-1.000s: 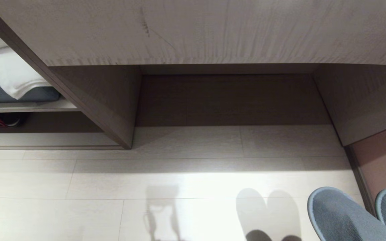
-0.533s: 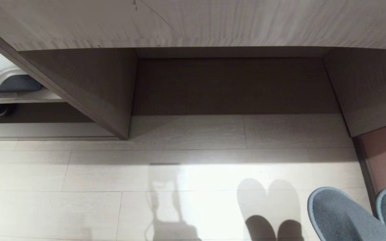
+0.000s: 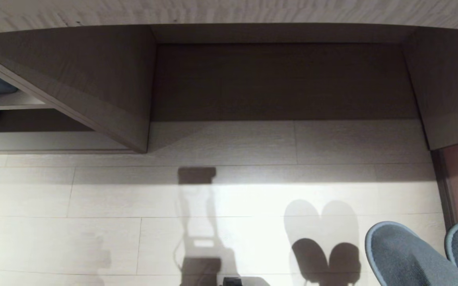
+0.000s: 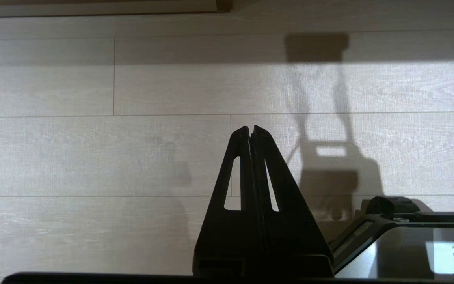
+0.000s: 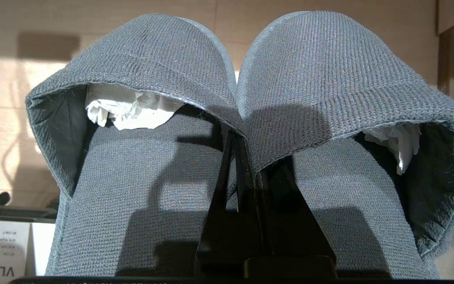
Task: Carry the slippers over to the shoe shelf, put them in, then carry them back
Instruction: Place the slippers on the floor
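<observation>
Two slippers (image 5: 235,130), each stuffed with white paper (image 5: 128,110), hang above the floor (image 3: 94,198), the right gripper (image 5: 246,157) jaws clamped on their inner edges; heels are cut off. The left gripper (image 4: 250,132) jaws are together, empty.

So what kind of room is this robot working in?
Probably a bedroom or hotel room: pale wood-plank floor, built-in wood-grain cabinetry with a deep recess, side shelves, and soft slippers being carried.

The black left pincer (image 4: 250,132) hangs over the floor with its two fingers pressed together, holding nothing. The black right pincer (image 5: 238,144) is pinched tight on the dark grey soft-fabric slippers (image 5: 235,130).
</observation>
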Tool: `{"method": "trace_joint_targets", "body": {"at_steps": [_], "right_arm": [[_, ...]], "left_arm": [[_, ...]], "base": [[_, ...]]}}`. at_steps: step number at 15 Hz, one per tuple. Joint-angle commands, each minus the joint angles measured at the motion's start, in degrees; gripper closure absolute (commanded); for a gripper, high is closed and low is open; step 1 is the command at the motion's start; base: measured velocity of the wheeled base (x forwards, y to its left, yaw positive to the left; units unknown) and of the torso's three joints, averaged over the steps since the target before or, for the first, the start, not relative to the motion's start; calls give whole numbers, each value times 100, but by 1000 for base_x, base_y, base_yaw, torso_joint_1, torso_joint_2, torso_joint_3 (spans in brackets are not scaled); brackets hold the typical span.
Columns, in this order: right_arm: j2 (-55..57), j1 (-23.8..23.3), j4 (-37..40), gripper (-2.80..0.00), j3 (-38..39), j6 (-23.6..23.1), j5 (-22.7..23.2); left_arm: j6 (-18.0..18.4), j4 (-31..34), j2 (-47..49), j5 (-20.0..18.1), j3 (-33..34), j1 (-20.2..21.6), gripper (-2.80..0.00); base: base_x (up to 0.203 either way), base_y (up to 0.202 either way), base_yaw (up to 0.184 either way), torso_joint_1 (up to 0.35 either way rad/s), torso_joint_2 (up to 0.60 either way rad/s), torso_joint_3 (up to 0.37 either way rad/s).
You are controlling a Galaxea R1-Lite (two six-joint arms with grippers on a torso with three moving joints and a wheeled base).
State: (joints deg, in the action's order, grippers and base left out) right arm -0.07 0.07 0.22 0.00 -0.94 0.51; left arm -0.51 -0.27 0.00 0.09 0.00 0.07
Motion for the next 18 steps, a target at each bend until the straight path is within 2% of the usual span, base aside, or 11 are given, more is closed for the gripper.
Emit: {"method": "trace_joint_targets", "body": {"at_steps": [1, 18], "right_arm": [[7, 1, 4, 0, 0, -3, 2], [7, 1, 13, 0, 0, -3, 2]], "left_arm": [[-2, 0, 9, -1, 0, 1, 0], [-2, 0, 9, -1, 0, 1, 0]], "base": [[0, 0, 0, 2, 2, -191], [0, 0, 0, 3, 3, -196]]}}
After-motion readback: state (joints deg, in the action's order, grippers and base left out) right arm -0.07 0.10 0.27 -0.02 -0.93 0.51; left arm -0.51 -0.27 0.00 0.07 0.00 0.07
